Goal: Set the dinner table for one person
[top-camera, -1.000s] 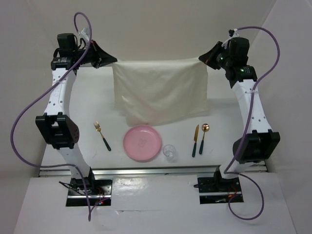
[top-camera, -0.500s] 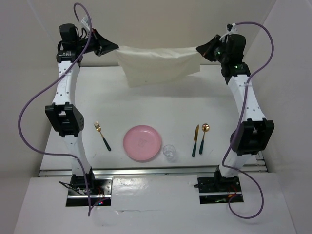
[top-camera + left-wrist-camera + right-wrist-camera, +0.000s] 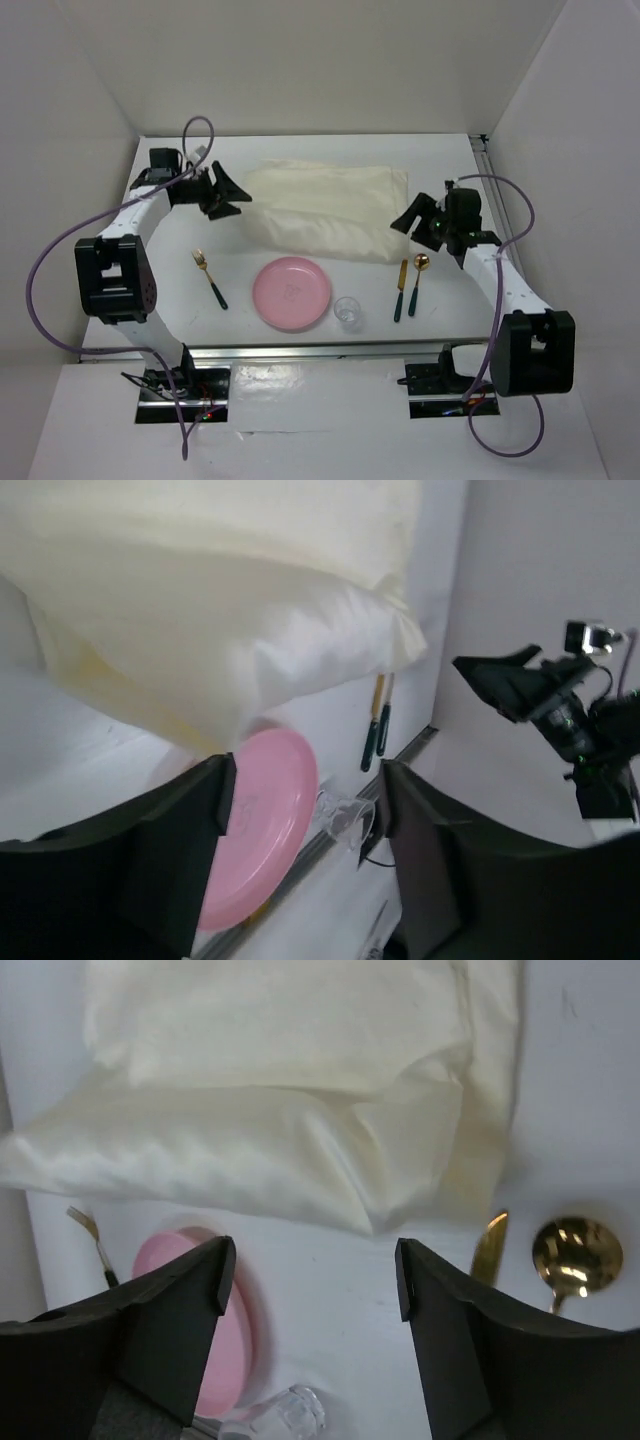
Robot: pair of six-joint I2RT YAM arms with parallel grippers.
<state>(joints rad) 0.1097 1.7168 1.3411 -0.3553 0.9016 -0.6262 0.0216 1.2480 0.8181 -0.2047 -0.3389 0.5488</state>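
Dinner table (image 3: 455, 165): white top, carries everything. Cloth (image 3: 325, 210): rumpled, doubled over, far centre, near edge close by plate (image 3: 291, 292). My left gripper (image 3: 232, 192), right gripper (image 3: 410, 222): both spread wide, empty, flanking cloth. I judge: pinch one corner each, pull taut, lay flat, clear of knife (image 3: 401, 290), spoon (image 3: 417, 283).

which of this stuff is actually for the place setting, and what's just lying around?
For the job:
dinner table
cream cloth, lying rumpled on it
pink plate
fork
knife
spoon
clear glass

Not part of it (rig only):
purple cables
metal rail along the near edge
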